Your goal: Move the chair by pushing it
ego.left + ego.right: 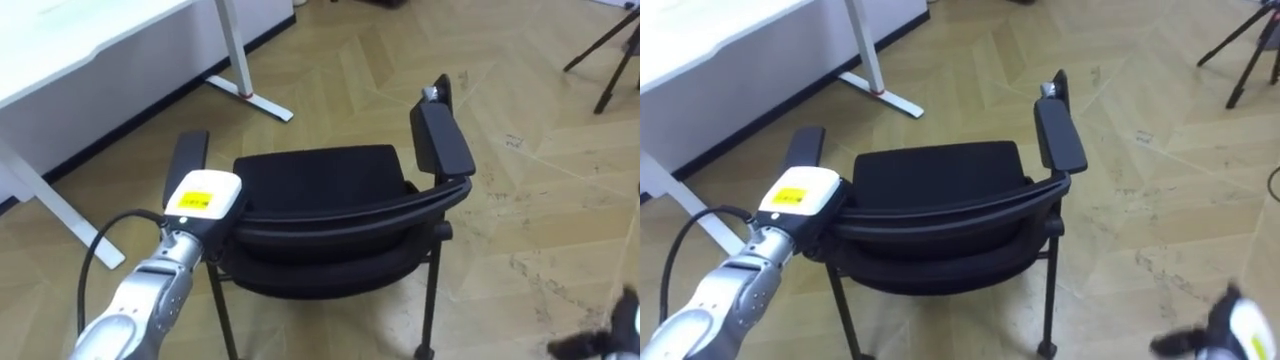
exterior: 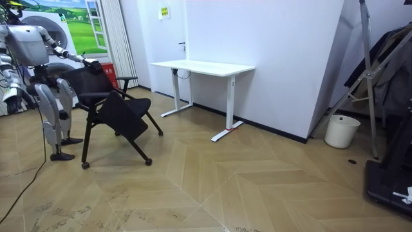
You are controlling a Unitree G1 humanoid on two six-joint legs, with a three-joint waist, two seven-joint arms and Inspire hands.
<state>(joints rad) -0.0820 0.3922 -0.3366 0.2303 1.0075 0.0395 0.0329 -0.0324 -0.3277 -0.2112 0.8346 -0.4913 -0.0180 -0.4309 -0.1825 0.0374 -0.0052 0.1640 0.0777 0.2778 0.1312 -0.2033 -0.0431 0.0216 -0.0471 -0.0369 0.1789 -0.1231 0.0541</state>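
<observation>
The left hand (image 1: 200, 205) rests on the backrest of the black chair (image 1: 320, 180), its grip not discernible, and the chair stands well apart from the white desk (image 1: 80, 40), so the push appears barely begun.

The chair (image 1: 320, 185) has a matt black cloth seat, smooth plastic armrests and metal legs; the floor (image 1: 560, 110) is scuffed, faintly glossy wood, the desk (image 1: 90, 40) smooth white.

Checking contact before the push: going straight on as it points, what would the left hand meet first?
The chair's backrest, at its left end; the left hand seems to touch it, though depth is unclear.
</observation>
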